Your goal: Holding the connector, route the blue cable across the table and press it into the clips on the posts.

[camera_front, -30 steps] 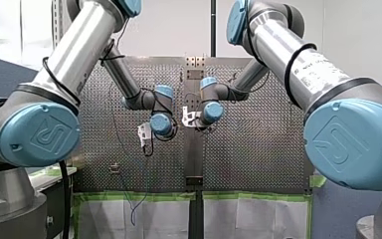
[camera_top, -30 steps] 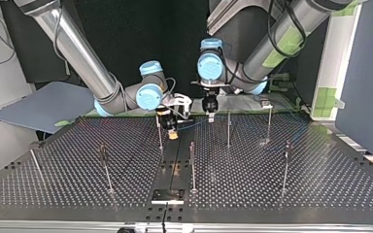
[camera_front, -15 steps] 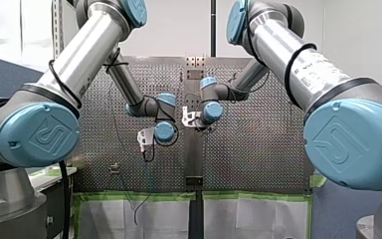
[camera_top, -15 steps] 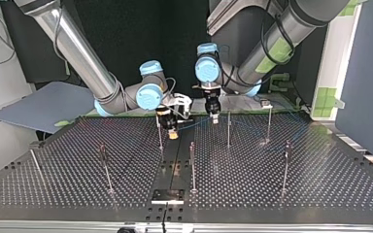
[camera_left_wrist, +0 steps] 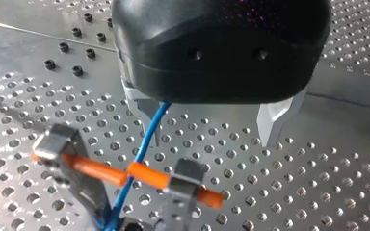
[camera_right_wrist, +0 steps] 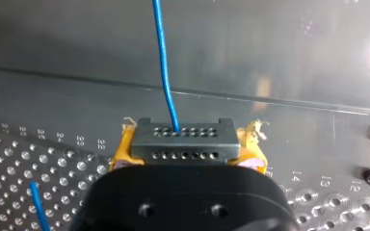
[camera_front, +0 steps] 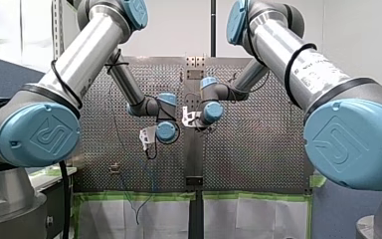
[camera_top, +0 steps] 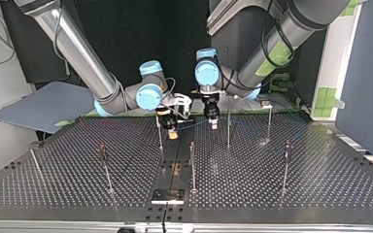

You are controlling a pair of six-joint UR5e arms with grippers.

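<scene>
Lowered left gripper (camera_top: 214, 124) slightly since half a second ago, near connector (camera_right_wrist: 183, 140). Holds metal fingers (camera_left_wrist: 273, 122) apart, roots hidden behind black housing. Clamps right gripper (camera_right_wrist: 188, 147), yellow-padded, on grey, boxy connector: long axis crosswise, holed face pointing ahead. Sends thin blue cable (camera_right_wrist: 164, 62) straight out from connector, far end cut off.
</scene>
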